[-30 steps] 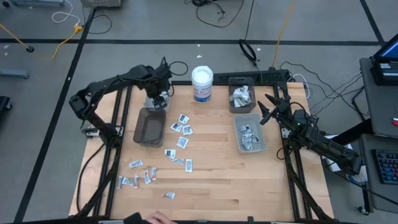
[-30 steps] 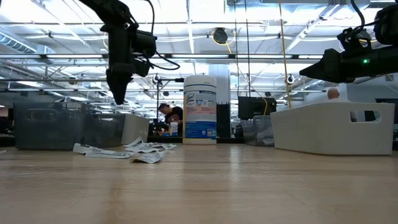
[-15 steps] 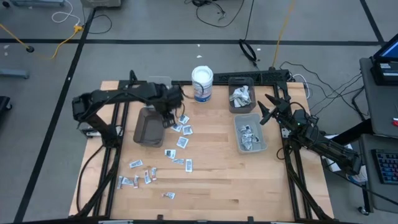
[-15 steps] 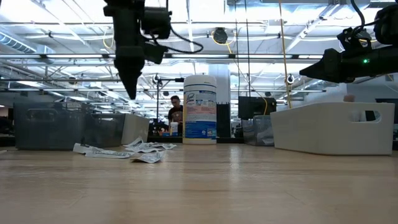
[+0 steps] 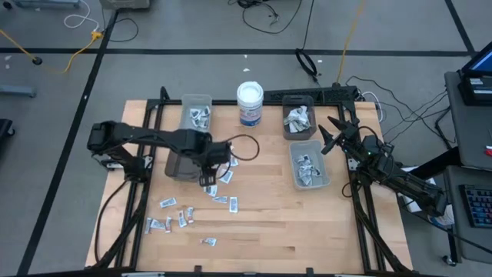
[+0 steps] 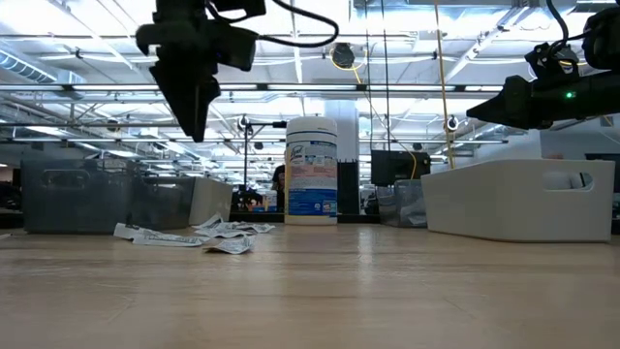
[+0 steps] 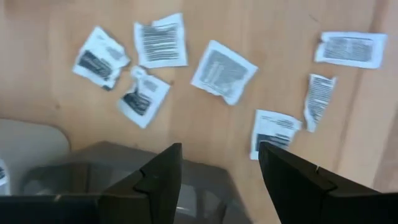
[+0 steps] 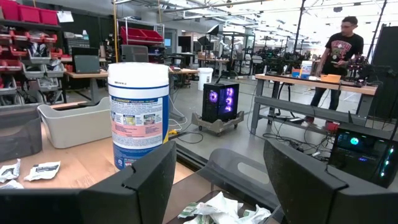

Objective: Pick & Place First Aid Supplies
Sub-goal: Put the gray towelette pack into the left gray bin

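No text is showing clearly enough to be read. The small white square paper packets (image 7: pixel 160 41) on the wooden table are carrying dark printed lines, and the white round plastic tub (image 8: pixel 138 114) is wearing a blue label with small print, but the words are staying illegible.

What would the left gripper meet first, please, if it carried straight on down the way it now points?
Probably the bare wooden table among the loose packets. The left gripper, open, points down beside the dark bin; how high it hangs is unclear.
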